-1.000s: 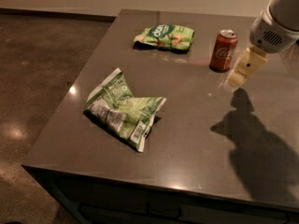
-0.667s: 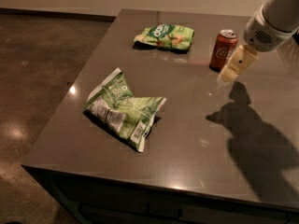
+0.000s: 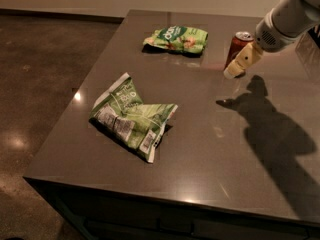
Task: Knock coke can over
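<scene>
The coke can is red with a silver top and stands upright near the far right of the grey table. My gripper hangs from the white arm at the upper right. Its cream fingers point down and left, overlapping the can's lower right side in this view. I cannot tell whether they touch the can.
A green snack bag lies at the far middle of the table, left of the can. A larger crumpled green bag lies near the table's left front. The arm's shadow falls across the right side. Brown floor lies to the left.
My gripper has moved left toward the can, from just right of it to overlapping its lower right side. The can still stands upright in the same spot.
</scene>
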`<state>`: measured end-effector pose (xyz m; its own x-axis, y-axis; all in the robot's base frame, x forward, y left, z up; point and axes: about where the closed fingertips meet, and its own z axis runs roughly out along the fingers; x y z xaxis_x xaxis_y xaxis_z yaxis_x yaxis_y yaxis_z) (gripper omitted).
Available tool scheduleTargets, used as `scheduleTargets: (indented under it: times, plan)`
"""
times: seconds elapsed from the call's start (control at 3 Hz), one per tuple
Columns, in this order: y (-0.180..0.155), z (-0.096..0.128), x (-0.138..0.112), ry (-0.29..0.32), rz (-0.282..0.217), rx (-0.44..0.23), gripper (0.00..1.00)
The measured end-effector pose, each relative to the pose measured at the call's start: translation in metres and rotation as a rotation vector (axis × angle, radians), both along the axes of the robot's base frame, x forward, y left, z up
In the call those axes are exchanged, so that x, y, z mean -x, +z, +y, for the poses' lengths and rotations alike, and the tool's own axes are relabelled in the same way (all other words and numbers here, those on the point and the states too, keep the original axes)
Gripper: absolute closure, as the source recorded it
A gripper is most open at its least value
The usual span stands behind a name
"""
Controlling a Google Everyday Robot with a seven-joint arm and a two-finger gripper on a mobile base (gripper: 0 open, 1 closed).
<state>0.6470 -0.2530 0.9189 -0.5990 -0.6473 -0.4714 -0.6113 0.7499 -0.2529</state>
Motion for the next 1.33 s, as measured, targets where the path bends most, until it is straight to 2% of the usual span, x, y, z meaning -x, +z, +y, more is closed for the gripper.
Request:
scheduleTargets:
  times: [0.67,1.0,1.33]
  plan:
    - [-0.016,-0.007,-0.051,-0.091,-0.022,-0.129,0.0]
    - [-0.019,-0.002,-0.065,-0.099,-0.032,-0.193,0.0]
    - [-0.02,0.006,-0.074,-0.095,-0.039,-0.251,0.16]
